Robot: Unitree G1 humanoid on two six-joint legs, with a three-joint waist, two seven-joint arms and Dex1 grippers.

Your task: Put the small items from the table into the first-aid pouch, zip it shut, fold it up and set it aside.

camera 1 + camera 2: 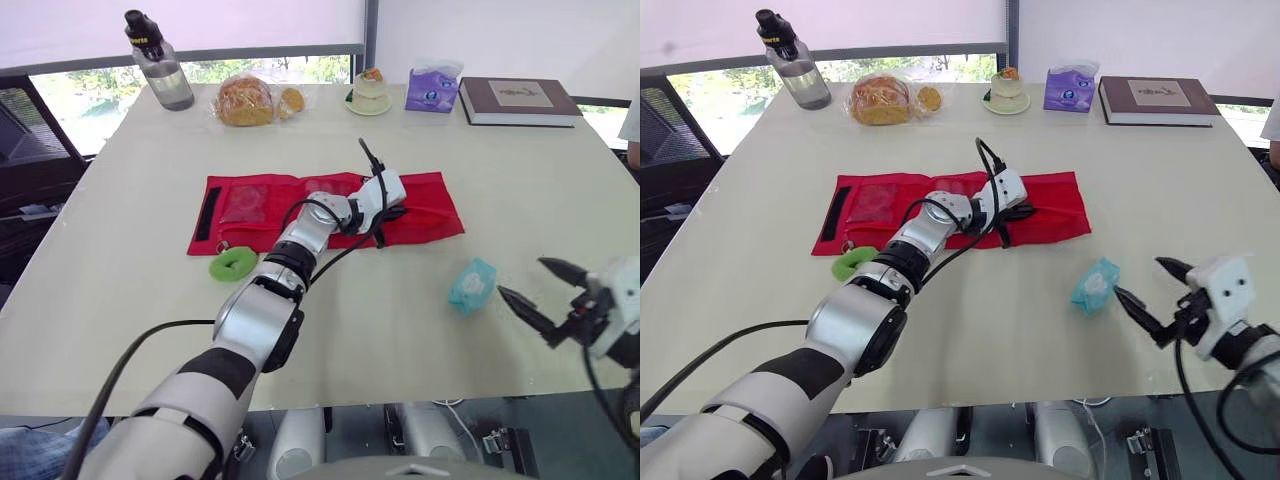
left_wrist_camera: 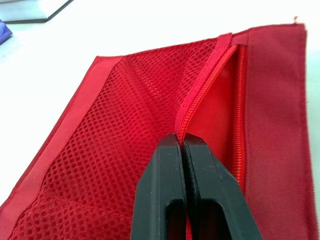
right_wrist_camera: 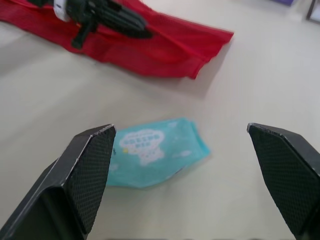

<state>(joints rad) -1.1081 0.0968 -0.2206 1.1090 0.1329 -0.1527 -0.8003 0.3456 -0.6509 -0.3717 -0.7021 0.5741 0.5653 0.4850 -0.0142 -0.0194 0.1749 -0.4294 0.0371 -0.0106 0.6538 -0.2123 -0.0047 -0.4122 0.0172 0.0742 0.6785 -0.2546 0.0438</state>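
My left gripper (image 2: 182,140) has its jaws pinched together on the zipper edge (image 2: 200,95) of the red pouch (image 1: 430,210), which lies flat in the middle of the tabletop (image 1: 150,180), so I think I am holding it open for packing. My right gripper (image 1: 520,277) hovers with jaws wide apart near the blue packet (image 1: 472,286), at 4 o'clock from the pouch. Next I should grab that packet and carry it in; the green ring (image 1: 234,263) at 7 o'clock waits too.
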